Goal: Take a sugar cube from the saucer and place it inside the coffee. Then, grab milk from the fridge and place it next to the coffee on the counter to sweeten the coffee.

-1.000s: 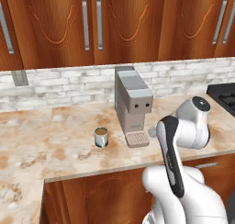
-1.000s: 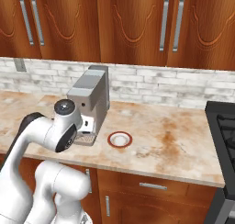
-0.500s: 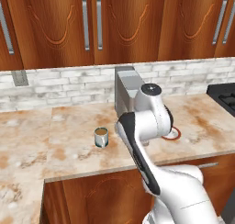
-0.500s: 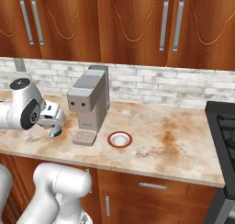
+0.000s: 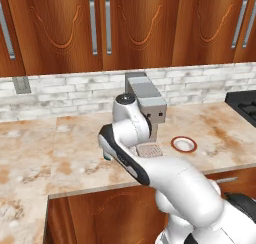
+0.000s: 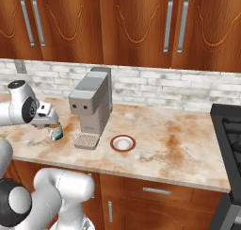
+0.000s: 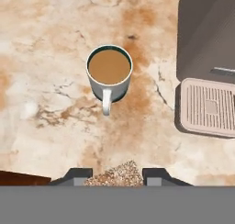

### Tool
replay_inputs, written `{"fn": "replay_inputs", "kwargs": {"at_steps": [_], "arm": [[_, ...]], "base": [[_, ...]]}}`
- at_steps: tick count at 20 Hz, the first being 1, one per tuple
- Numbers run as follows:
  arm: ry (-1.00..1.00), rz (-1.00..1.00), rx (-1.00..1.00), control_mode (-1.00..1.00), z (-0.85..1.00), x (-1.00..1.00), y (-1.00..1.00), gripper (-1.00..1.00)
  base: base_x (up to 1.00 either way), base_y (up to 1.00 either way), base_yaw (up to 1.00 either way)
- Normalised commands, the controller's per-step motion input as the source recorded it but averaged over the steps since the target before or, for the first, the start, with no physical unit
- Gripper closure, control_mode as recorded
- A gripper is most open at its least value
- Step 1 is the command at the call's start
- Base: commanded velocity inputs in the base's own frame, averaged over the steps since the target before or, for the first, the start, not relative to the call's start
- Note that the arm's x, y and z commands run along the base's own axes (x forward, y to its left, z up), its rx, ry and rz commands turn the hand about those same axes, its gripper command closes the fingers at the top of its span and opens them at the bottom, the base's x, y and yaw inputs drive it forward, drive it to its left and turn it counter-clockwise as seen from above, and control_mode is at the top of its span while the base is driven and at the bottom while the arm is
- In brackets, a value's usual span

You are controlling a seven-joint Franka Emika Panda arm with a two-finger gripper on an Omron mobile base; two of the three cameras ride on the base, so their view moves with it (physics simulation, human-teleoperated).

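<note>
The end effector (image 7: pixel 120 175) hangs above the bench (image 7: pixel 55 44), and between its two dark finger tips sits a small speckled tan-and-pale lump that reads as the sugar cube (image 7: pixel 120 173), so the fingers are clenched on the cube. The coffee (image 7: pixel 109 70) stands on the bench ahead of the end effector in the hand view, its brown surface unbroken and its handle turned back toward the fingers; the cube is not yet over the mug's mouth. Off to one side of the mug, farther from the end effector, is the grey coffee machine (image 7: pixel 206 35) with its ribbed drip tray (image 7: pixel 207 107). In the right base view the end effector (image 6: pixel 53 125) hovers just over the mug (image 6: pixel 56 134), with the saucer (image 6: pixel 123 143) beyond the machine, bare of cubes as far as can be told. By this reading the pick from the saucer is done and the carry is nearly finished; the drop into the coffee remains, and the whole milk errand is still ahead.
</note>
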Motion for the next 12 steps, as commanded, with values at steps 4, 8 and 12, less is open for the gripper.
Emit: {"fn": "replay_inputs", "kwargs": {"at_steps": [4,8,12], "arm": [[-0.05,0.0,0.0,-1.0,-0.09,0.72,0.24,1.0],[-0.01,0.0,0.0,-1.0,-0.47,0.47,0.04,1.0],[-0.02,0.0,0.0,-1.0,-0.43,0.39,0.06,1.0]], "base": [[0.0,0.0,0.0],[0.0,0.0,0.0],[0.0,0.0,0.0]]}}
